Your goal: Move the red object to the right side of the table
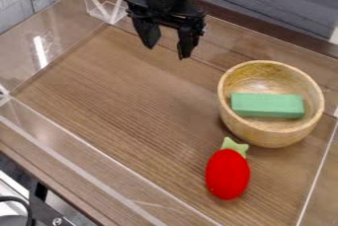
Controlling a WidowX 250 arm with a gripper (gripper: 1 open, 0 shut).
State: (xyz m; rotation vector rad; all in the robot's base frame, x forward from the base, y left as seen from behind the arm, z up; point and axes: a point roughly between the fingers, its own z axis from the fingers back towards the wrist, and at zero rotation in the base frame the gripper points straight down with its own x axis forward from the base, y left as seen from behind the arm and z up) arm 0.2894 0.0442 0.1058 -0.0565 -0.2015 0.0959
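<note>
The round wooden bowl [271, 128] is sitting near the table's right edge, holding the green block [267, 106] flat inside. The red strawberry toy [227, 175] is lying on the table [126, 107] outside the bowl, toward the bottom right corner. The tool [168, 51] is hovering near the table's top edge, its two fingers standing open, apart from the bowl and toy.
</note>
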